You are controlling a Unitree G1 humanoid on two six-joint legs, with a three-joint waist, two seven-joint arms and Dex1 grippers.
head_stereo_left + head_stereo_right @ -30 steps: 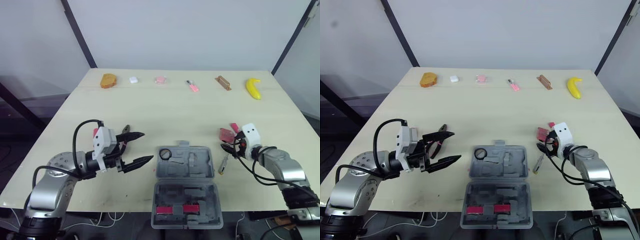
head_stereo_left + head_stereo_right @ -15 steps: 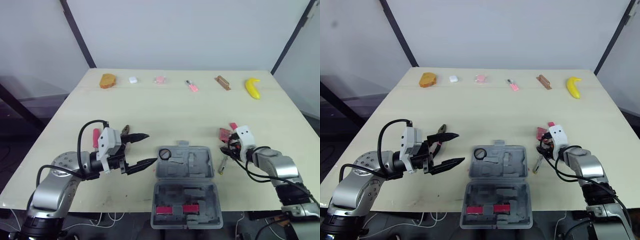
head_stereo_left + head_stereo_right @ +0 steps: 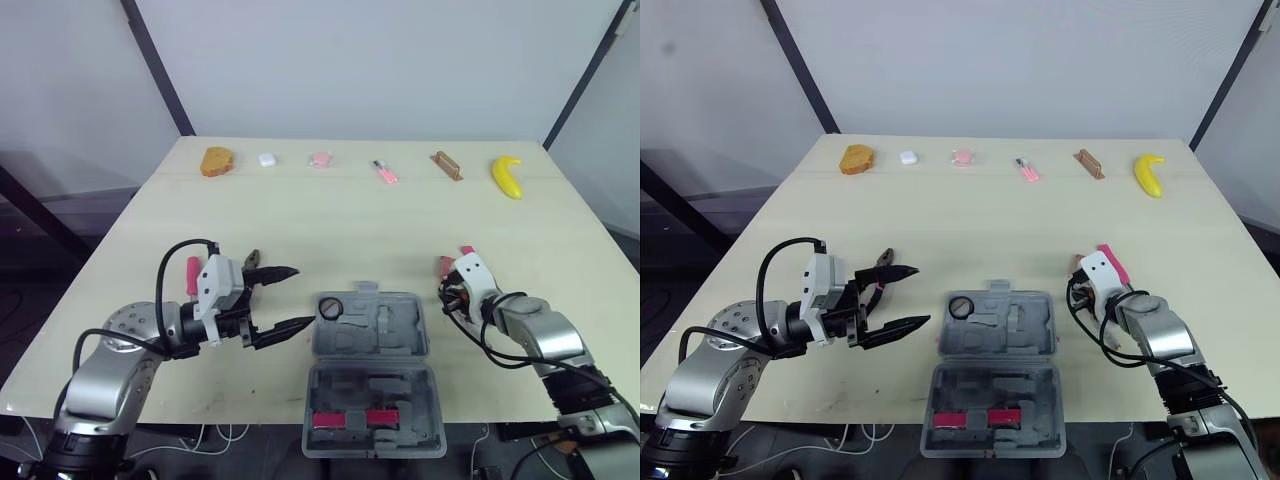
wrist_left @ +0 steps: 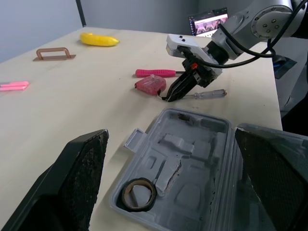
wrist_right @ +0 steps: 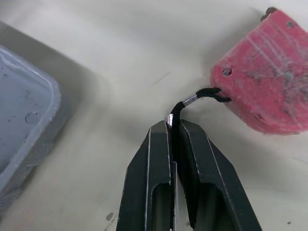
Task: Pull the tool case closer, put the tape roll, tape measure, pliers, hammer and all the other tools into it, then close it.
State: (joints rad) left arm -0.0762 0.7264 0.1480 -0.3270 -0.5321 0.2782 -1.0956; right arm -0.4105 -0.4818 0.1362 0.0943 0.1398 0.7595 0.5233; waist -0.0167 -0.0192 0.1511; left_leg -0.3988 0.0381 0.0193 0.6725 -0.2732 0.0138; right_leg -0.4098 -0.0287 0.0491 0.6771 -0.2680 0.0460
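Observation:
The grey tool case point(image 3: 400, 335) lies open at the table's near edge, with a black tape roll point(image 3: 331, 307) in its tray. To its right, my right gripper point(image 5: 173, 126) is shut on the thin black strap of the red tape measure point(image 5: 264, 77), which rests on the table just beyond it point(image 3: 446, 266). A pink-handled screwdriver point(image 4: 154, 73) and a clear-handled one point(image 4: 204, 94) lie beside the tape measure. My left gripper point(image 3: 298, 296) hovers open left of the case, holding nothing. Pliers point(image 3: 252, 262) and a pink-handled tool point(image 3: 192, 272) lie behind it.
Along the far edge lie a brown bread-like item point(image 3: 216, 161), a small white object point(image 3: 267, 159), a pink object point(image 3: 320, 160), a pink marker point(image 3: 385, 172), a brown handle point(image 3: 446, 166) and a banana point(image 3: 507, 176). The case lid point(image 3: 375, 410) overhangs the near edge.
My right gripper has shut on the tape measure's strap and shifted a little left toward it. The left arm moved slightly right early on, then stayed still.

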